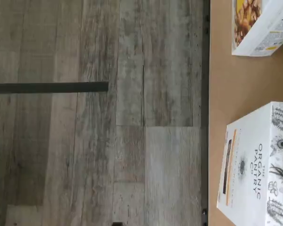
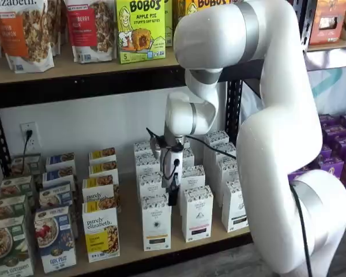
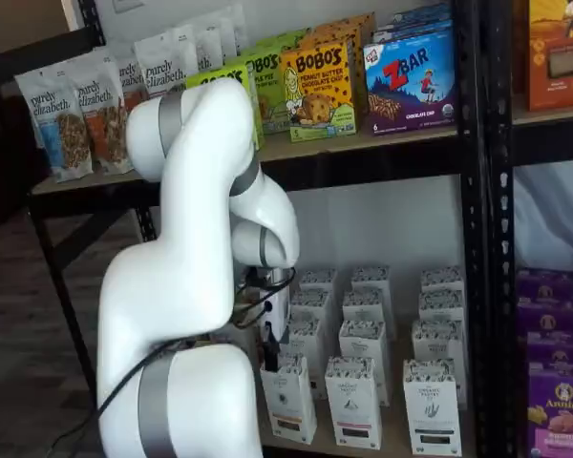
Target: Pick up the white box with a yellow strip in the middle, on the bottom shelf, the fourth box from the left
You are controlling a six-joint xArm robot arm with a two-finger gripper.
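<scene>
Hangs the black fingers (image 2: 173,195) low off the white robot arm (image 2: 277,144), just above the rows of white cartons. Holds the jaws spread wide, gripping nothing and touching no box. Finds the tall narrow white carton with a speckled top band and a thin yellow strip (image 2: 156,222) upright in the front row of the long pale wooden bottom shelf (image 2: 132,254). Sets it between the wider purely elizabeth granola box with a yellow label (image 2: 101,234) and a like white carton with a black strip (image 2: 197,213). Shows, in the wrist view, the same yellow-striped carton (image 1: 254,165) near the board's front edge, apart from the granola box (image 1: 259,23), with grey plank floor (image 1: 132,117) beyond the edge.
</scene>
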